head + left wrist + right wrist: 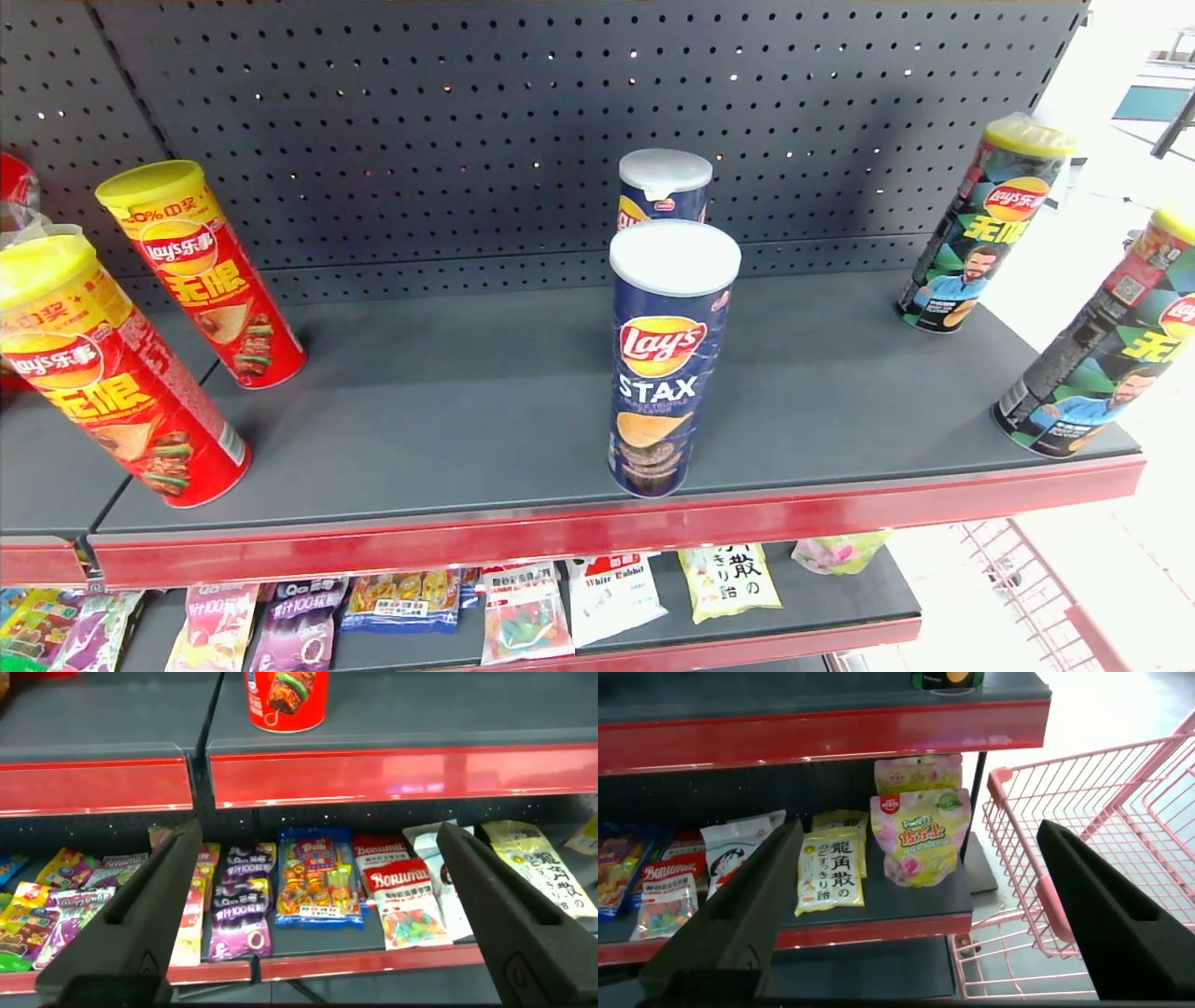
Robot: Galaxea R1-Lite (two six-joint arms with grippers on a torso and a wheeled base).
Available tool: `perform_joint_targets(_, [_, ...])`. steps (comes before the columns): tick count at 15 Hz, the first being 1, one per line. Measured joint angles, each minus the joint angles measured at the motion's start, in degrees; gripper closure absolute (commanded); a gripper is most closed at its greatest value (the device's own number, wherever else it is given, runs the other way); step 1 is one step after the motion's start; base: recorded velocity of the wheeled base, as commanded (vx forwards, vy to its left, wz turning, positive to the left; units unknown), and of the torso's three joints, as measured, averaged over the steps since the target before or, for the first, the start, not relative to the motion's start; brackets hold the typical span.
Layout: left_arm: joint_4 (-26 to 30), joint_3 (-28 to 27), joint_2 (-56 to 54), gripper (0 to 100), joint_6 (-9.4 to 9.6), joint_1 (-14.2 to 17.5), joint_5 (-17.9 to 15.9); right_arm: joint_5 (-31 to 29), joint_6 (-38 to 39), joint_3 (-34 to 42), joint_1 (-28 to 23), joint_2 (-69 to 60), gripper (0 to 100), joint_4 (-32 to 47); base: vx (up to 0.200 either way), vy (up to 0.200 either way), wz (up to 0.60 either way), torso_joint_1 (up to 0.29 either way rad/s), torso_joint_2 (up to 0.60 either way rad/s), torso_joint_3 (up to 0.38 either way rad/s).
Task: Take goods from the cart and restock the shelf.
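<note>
I log: shelf (448,411) matt grey metal, glossy red lip | backboard (420,112) perforated matt metal | blue can (665,373) glossy print, plastic lid | cart (1022,849) pink coated wire | snack bags (318,877) shiny film

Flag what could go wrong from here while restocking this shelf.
The front blue can stands beside the shelf's red lip; a brush could topple it off.
The nearer black can sits at the shelf's right corner, on the pink cart's side, so a swinging arm might clip it.
The open left gripper and right gripper sit below that lip and could catch it rising.
</note>
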State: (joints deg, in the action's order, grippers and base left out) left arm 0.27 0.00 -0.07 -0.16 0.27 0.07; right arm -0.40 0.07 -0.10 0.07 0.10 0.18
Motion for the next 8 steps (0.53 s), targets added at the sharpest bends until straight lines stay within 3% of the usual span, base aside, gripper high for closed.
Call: perform_joint_targets(8, [0.0, 0.0, 0.0, 0, 0.00, 0.0, 0.0, 0.1, -0.1, 0.0, 0.0, 0.0, 0, 0.0, 0.000, 0.000, 0.00, 0.000, 0.00, 0.000])
